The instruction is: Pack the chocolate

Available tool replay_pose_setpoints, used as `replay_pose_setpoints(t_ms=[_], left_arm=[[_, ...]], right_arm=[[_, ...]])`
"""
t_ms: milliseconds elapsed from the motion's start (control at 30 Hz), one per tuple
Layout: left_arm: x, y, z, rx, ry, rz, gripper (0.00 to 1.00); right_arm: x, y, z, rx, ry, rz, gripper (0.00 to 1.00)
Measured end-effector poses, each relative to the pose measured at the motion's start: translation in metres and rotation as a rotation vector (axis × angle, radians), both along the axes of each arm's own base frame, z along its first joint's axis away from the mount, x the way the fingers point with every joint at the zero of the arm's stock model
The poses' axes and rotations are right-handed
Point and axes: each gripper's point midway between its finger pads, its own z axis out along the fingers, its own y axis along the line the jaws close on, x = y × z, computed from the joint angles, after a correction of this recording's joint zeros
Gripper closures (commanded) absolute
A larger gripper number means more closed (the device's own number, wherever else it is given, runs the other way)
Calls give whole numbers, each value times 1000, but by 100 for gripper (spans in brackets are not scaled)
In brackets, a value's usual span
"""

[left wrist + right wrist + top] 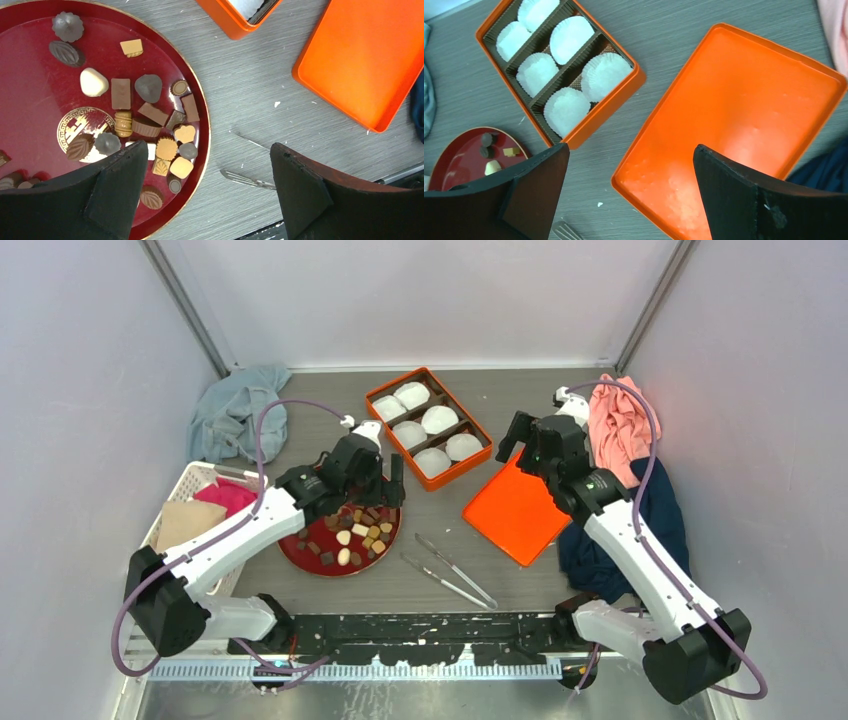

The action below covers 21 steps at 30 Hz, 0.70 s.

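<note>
Black fingers [120, 190] of the left gripper [208, 148] spread wide over the right rim of the red plate [35, 95]. Chocolate [150, 112] lies loose on the plate beside a gold emblem [80, 127]. The right gripper [631, 148], equally wide, hovers right of the plate over an orange lid [744, 95]. Grey wood-grain table [250, 85], pale walls [420, 300].

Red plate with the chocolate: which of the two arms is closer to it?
The left. The left fingers hang open right over the plate's edge, above the chocolate. The right fingers are off to the side, open above the lid.
</note>
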Motion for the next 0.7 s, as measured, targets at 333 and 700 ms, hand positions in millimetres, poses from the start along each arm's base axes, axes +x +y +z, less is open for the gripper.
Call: replay_pose_setpoints(t_ms=[333,700], left_arm=[[2,-6,1,-12,3,-18,6],[65,112,30,-30,-31,317,6]], right_arm=[[-15,-15,20,-50,-35,-11,0],[-48,36,-41,2,118,186,1]])
